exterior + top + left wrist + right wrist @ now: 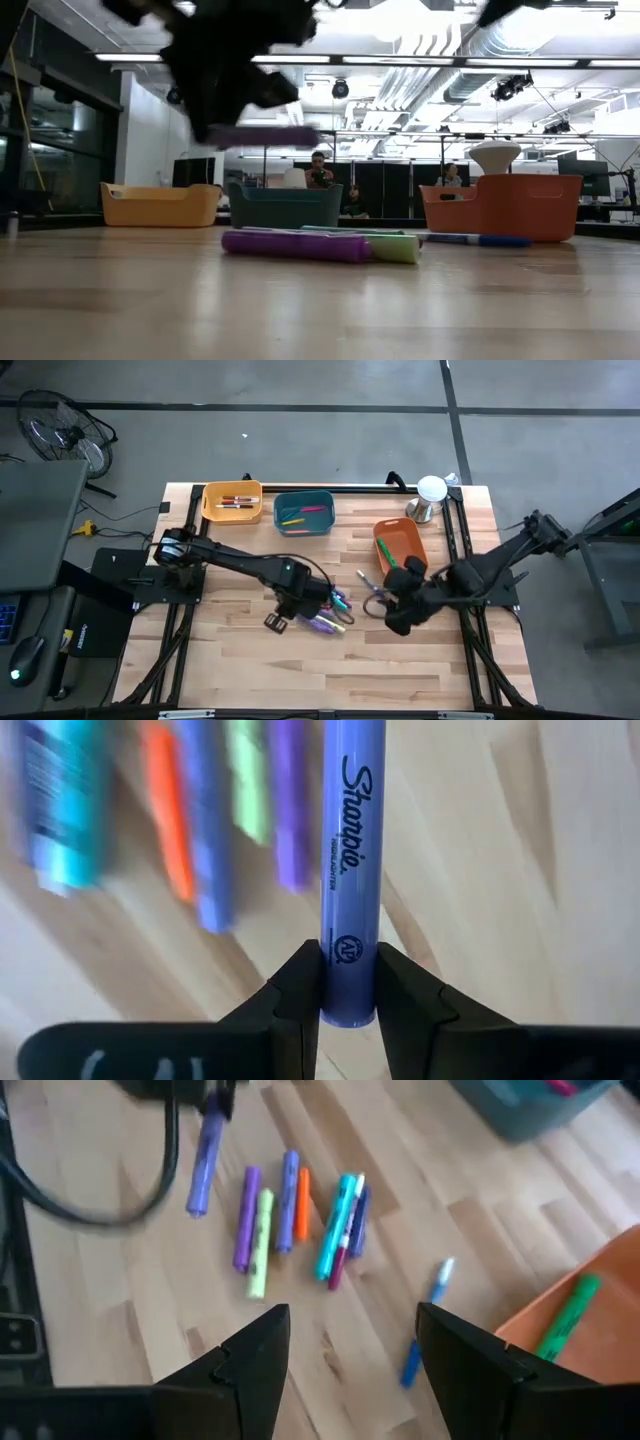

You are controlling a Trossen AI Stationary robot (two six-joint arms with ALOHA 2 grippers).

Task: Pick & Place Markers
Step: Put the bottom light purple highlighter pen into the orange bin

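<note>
Several markers (290, 1210) in purple, green, orange, teal and blue lie flat on the wooden table's middle (335, 622), and one blue marker (425, 1320) lies apart from them. My left gripper (348, 975) hangs above them, shut on a purple marker (348, 870), which also shows in the low view (262, 135). My right gripper (350, 1330) stands open over the table to the right of the pile (395, 622), with nothing between its fingers. My left gripper pinches the purple marker near one end (348, 995) between its two fingers. The fingers come from above, pointing down, and lie across the marker. The marker hangs level, lifted clear of the table and of the other markers.
Three bins stand along the far side: a yellow bin (232, 502) and a teal bin (303, 512), both with markers inside, and an orange bin (400, 543) with a green marker (565, 1320). A white-topped object (430, 495) stands at the far right. People sit beyond the table (318, 170).
</note>
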